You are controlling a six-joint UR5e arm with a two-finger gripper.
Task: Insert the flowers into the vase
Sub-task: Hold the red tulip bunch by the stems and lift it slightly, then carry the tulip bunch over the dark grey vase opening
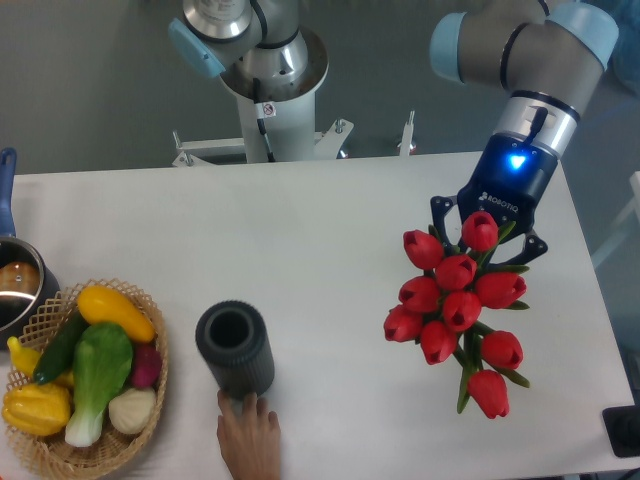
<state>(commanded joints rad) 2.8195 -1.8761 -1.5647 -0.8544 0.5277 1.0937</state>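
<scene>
Table [300, 250] is white and fills most of the frame. Arm [530, 60] enters from about 1 o'clock, grey links with light-blue caps, wrist angled down and inward toward the table's right side; blue light lit on the black gripper body. Gripper [487, 243] sits at roughly 3 o'clock of the table, fingers clamped around the flowers [455, 300] at the bunch's upper end — the exact grip point is hidden behind the top buds. Flowers hang from the gripper toward 6 o'clock, slightly tilted: a tight cluster of red tulip buds up top, two more buds trailing lower on green stems, a few green leaves poking out at the sides. Can't tell whether the lowest bud touches the table or hangs above it. Wicker basket [150, 395] sits at 8 o'clock near the left edge, holding yellow, green, purple and white vegetables. Vase [235, 350] is at about 7 o'clock, well apart from the flowers, just right of the basket — dark, ribbed cylinder, upright, round mouth open to the camera. A human hand [248, 440] reaches in from the bottom edge at 6 o'clock, fingertips touching the vase's base. A metal pot [18, 290] with a blue handle is cut off at the left edge, 9 o'clock.
</scene>
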